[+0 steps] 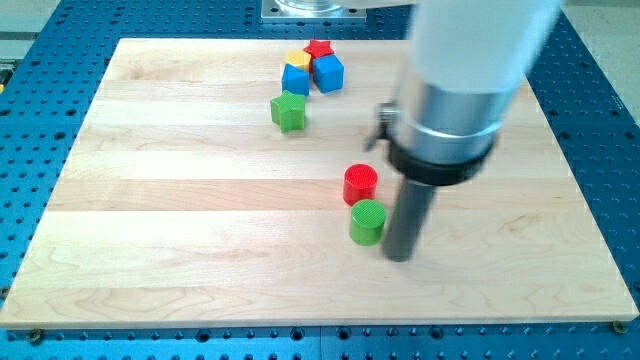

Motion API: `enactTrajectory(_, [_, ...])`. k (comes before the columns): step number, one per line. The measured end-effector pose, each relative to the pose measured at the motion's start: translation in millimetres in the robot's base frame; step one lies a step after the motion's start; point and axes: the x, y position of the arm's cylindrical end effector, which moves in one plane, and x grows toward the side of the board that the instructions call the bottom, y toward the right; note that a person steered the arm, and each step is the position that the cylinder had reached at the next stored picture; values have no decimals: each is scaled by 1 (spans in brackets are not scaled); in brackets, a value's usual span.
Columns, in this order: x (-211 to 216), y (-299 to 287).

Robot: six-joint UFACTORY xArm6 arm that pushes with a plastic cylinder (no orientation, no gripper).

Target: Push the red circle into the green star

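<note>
The red circle (360,184) stands near the board's middle, a little to the view's right. The green star (288,111) stands up and to the left of it, well apart. A green circle (367,221) touches the red circle from below. My tip (400,254) rests on the board just to the right of the green circle and slightly below it, close beside it. The rod rises into the large grey and white arm body (455,90), which hides the board behind it.
A cluster at the view's top holds a red star (319,49), a yellow block (297,59) and two blue blocks (328,72) (296,80), just above the green star. The wooden board (150,220) lies on a blue perforated table (40,60).
</note>
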Motion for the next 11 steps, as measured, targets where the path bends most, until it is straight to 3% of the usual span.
enactTrajectory(1, [-8, -21])
enactTrajectory(3, [-90, -21])
enactTrajectory(5, [-123, 37])
enactTrajectory(6, [-144, -6])
enactTrajectory(7, [-158, 9])
enactTrajectory(9, [-185, -36])
enactTrajectory(11, [-170, -16])
